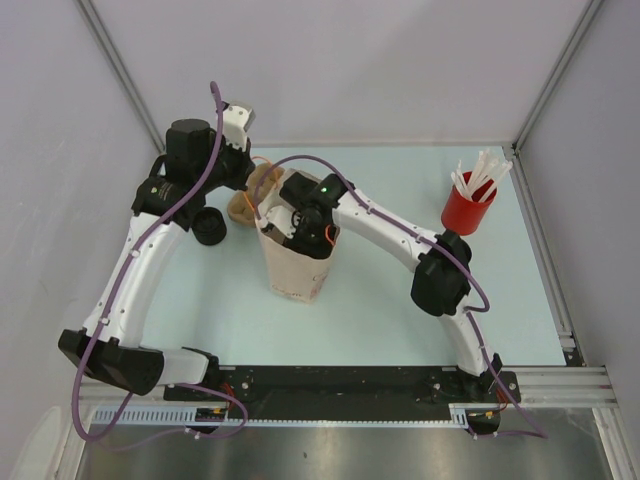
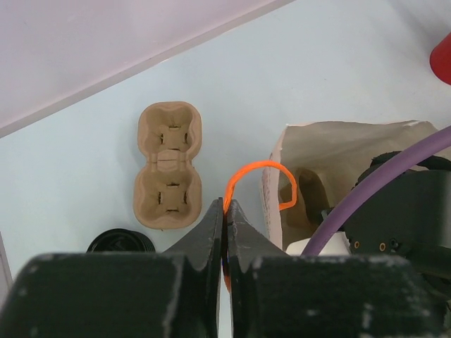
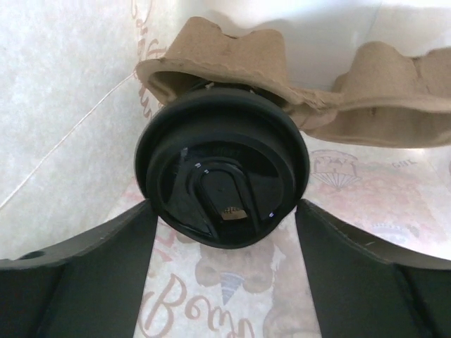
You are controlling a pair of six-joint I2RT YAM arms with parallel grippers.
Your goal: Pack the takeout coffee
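Observation:
The takeout coffee (image 1: 210,227), a short black cup with a ringed matte lid, stands on the table left of the printed paper bag (image 1: 295,275). The left wrist view shows only its edge (image 2: 120,241). My left gripper (image 2: 227,205) is shut on the bag's orange handle (image 2: 254,169). My right gripper (image 3: 225,211) is down inside the bag and open. Its fingers (image 3: 106,253) stand apart on either side of another black cup with a glossy lid (image 3: 222,165), which sits in a cardboard carrier (image 3: 211,53).
An empty two-cup cardboard carrier (image 2: 168,165) lies on the table behind the takeout coffee, left of the bag. A red cup of white sticks (image 1: 468,205) stands at the back right. Walls close in the table at the back and sides.

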